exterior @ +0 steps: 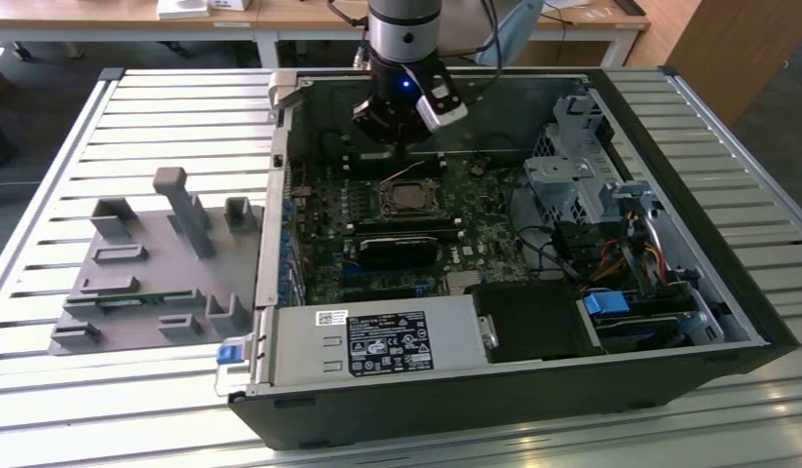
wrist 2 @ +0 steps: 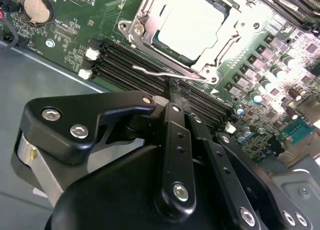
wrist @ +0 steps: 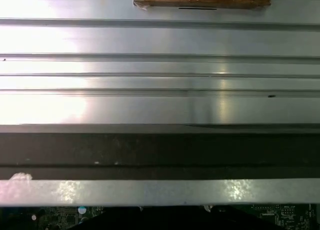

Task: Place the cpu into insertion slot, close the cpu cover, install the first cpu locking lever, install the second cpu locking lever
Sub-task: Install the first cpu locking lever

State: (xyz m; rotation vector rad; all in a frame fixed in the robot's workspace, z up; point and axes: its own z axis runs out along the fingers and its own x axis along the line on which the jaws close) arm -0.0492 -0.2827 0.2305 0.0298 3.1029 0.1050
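Our gripper (wrist 2: 175, 92) is nearest, fingers drawn together, gripping nothing we can make out; its tip meets the lever (wrist 2: 152, 71), which runs lengthwise along the slot's (wrist 2: 134, 29) gripper-side edge; the cpu (wrist 2: 192, 24) lies inside the slot, beyond.

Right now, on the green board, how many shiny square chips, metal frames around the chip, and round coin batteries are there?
cpu: 1
cpu cover: 1
coin battery: 1
Total: 3
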